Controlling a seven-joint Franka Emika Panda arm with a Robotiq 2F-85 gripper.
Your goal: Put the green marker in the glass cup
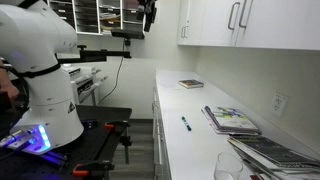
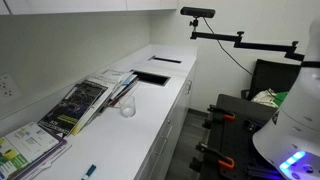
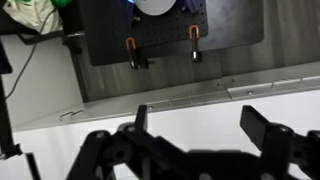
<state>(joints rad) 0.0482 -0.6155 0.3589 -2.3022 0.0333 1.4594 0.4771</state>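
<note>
- Wrist view: pincer (image 3: 197,130) wide open, gripping nothing, up above the white table (image 3: 190,110).
- green marker (image 1: 185,123) flat on the table, well away from the pincer.
- glass cup (image 1: 226,167) upright by the magazines (image 1: 232,120), likewise far off; white cabinets (image 1: 250,25) overhead.

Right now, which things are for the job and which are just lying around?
For the job: green marker, glass cup, end effector, open and empty.
Just lying about: magazines, dark flat item.

Office-lab workroom, long white counter (image 1: 175,100), wall cabinets (image 1: 270,20), stacked magazines (image 2: 80,105)
</note>
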